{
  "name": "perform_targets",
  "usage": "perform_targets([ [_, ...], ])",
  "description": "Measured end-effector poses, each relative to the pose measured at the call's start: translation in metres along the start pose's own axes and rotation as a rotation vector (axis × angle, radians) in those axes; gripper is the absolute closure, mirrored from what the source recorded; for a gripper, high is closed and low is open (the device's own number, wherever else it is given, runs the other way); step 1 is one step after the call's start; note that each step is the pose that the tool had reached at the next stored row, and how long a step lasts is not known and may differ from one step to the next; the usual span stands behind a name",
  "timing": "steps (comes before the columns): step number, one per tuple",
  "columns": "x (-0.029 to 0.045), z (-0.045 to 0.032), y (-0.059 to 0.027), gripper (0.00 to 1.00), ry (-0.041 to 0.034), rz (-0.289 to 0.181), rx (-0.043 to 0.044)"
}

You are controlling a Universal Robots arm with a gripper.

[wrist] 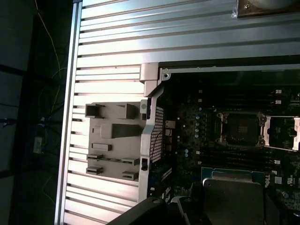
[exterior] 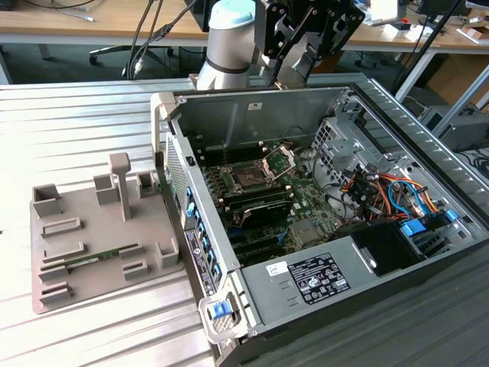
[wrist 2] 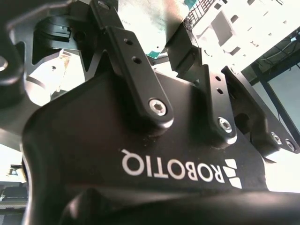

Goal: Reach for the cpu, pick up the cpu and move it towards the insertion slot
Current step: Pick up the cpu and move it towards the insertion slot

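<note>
Ribbed metal table (exterior: 76,115), open computer case (exterior: 252,111), arm (exterior: 225,46) poised above its far wall; jaws gripping the cpu (wrist: 232,197)

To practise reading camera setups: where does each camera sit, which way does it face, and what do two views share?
Exterior view: off the arm, looking down into the open grey computer case; the arm and black gripper hang above its far wall.
Second wrist view: on the wrist, facing along the gripper.
First wrist view: on the wrist, looking down on case and ribbed metal table; a dark robot part shows.
Shared: exterior and first wrist views show the square dark insertion slot.
</note>
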State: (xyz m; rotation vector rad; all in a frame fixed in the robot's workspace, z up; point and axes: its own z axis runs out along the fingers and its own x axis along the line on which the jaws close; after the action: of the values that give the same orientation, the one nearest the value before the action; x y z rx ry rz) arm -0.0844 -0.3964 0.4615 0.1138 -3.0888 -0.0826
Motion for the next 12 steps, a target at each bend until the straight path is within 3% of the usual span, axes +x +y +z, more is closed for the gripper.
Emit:
perform_targets([
  [12, -0.0138, -0.0007, -0.0010, 0.45, -0.0001, 0.000, 0.0000],
])
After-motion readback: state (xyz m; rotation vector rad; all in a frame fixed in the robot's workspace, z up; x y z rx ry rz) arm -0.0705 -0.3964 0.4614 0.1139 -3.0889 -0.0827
